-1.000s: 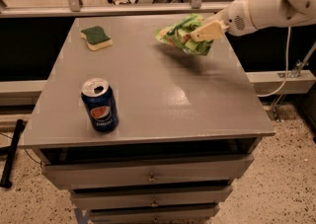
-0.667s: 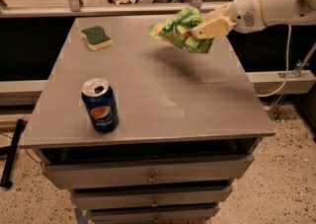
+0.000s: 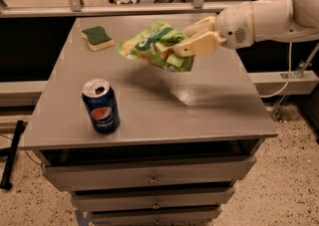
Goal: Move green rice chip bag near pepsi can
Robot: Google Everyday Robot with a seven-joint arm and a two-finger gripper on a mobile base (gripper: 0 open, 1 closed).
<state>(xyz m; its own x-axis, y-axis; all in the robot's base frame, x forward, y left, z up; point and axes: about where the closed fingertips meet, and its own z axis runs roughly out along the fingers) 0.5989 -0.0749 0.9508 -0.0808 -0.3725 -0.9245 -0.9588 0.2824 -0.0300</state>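
Observation:
The green rice chip bag (image 3: 152,46) is a crumpled light-green foil bag, held in the air above the middle of the grey table top (image 3: 209,105). My gripper (image 3: 187,38) comes in from the right on a white arm and is shut on the bag's right end. The pepsi can (image 3: 101,105), dark blue with a silver top, stands upright near the table's front left. The bag hangs to the right of the can and further back, well apart from it.
A green-and-yellow sponge (image 3: 97,38) lies at the table's back left. The table has drawers (image 3: 149,176) below its front edge. A railing and glass run behind the table. A cable hangs at the right by the floor.
My gripper has carried the bag leftward and toward the front, from the table's back right to above its middle. The can and the sponge have not moved.

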